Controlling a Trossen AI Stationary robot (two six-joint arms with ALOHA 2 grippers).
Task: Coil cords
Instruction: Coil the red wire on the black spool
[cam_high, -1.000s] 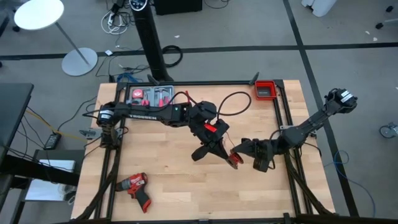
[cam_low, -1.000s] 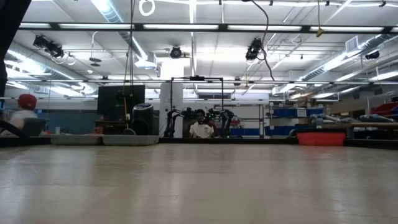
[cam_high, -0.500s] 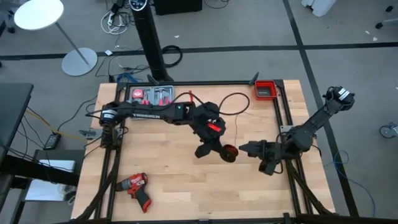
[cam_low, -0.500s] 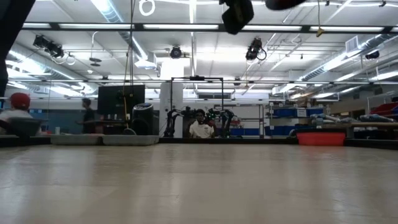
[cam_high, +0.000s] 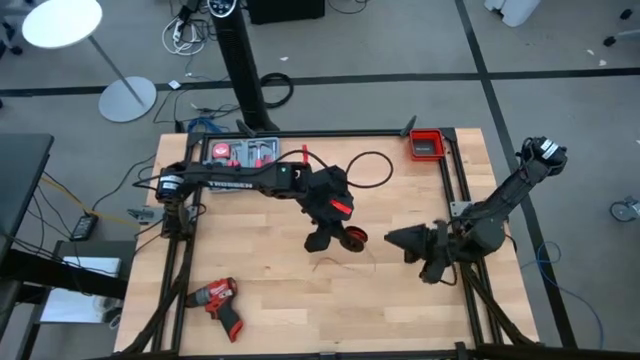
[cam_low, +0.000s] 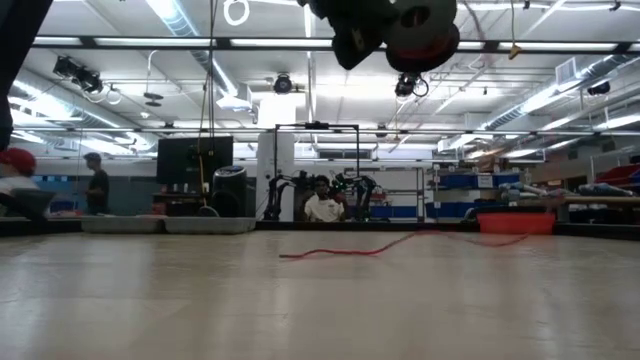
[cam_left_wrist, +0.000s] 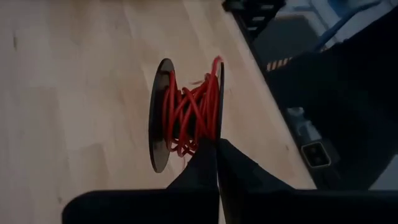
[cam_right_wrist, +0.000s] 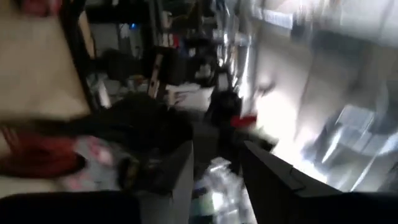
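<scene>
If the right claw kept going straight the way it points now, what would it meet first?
Probably the left arm: the open right claw points across the table at it. Relative height is unclear from the high view.

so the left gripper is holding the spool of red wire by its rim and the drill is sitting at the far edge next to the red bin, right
Not quite. The left gripper does hold the spool of red wire by its rim, but the drill lies at the near edge of the table, on the left arm's side, far from the red bin. The high view shows it.
</scene>
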